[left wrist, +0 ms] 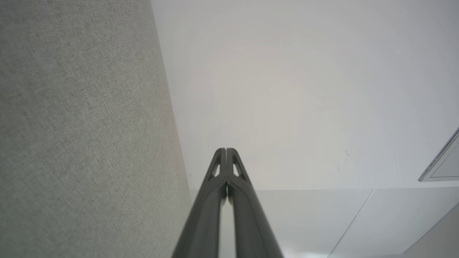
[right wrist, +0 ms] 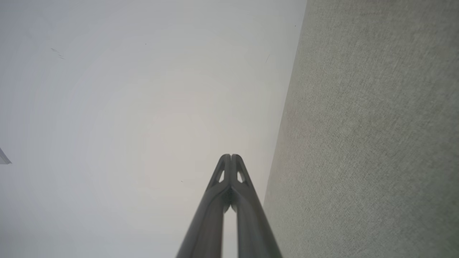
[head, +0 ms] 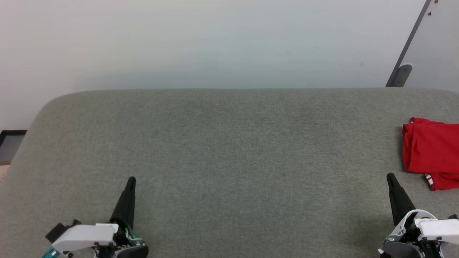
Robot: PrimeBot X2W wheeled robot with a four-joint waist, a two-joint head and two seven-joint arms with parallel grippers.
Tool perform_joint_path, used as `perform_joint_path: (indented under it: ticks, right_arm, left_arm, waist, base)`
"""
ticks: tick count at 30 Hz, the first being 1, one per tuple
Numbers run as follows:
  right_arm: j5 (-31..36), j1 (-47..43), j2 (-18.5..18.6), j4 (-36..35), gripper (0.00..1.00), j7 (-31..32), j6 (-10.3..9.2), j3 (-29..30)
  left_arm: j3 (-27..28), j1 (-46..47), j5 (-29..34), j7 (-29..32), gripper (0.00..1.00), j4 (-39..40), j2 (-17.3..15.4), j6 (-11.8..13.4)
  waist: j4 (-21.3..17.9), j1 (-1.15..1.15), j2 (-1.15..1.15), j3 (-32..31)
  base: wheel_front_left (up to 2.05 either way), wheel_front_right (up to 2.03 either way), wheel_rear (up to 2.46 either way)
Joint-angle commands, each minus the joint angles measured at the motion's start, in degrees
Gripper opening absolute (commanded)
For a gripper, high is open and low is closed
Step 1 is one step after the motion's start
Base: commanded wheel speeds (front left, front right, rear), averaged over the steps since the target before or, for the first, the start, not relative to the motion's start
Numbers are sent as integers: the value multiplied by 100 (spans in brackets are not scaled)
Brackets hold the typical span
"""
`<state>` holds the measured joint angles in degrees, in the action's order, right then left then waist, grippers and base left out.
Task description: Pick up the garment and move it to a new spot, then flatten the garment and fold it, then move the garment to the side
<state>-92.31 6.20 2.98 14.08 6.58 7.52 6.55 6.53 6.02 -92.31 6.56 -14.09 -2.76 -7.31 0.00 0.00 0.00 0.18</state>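
The garment (head: 432, 152) lies folded into a red bundle at the right edge of the grey fabric surface (head: 229, 150), with a strip of white trim at its lower corner. My right gripper (head: 391, 178) is shut and empty, low at the right, its tip just left of and below the garment, apart from it. At the lower left my left gripper (head: 131, 181) is shut too, holding nothing. Both wrist views show the fingertips pressed together: the left gripper (left wrist: 226, 150) and the right gripper (right wrist: 231, 156), each beside the grey surface.
A pale wall (head: 215, 43) rises behind the surface's far edge. A grey metal bracket and slanted bar (head: 403, 73) stand at the upper right. The surface's left corner curves down toward a dark floor strip (head: 10, 143).
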Motion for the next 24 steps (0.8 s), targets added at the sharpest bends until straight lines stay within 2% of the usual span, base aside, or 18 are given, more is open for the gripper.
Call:
perform_joint_path:
  ticks: [1,24]
  right_arm:
    - [-19,12,-22,-13,0,14,-6,0]
    - [-20,12,-22,-13,0,13,-6,-1]
  left_arm:
    - [8,45,-18,16,0,7,-2,-33]
    - [8,45,-18,15,0,8,-2,-33]
  waist:
    - [0,0,0,0]
    - [0,0,0,0]
  base:
    - [0,0,0]
    - [0,0,0]
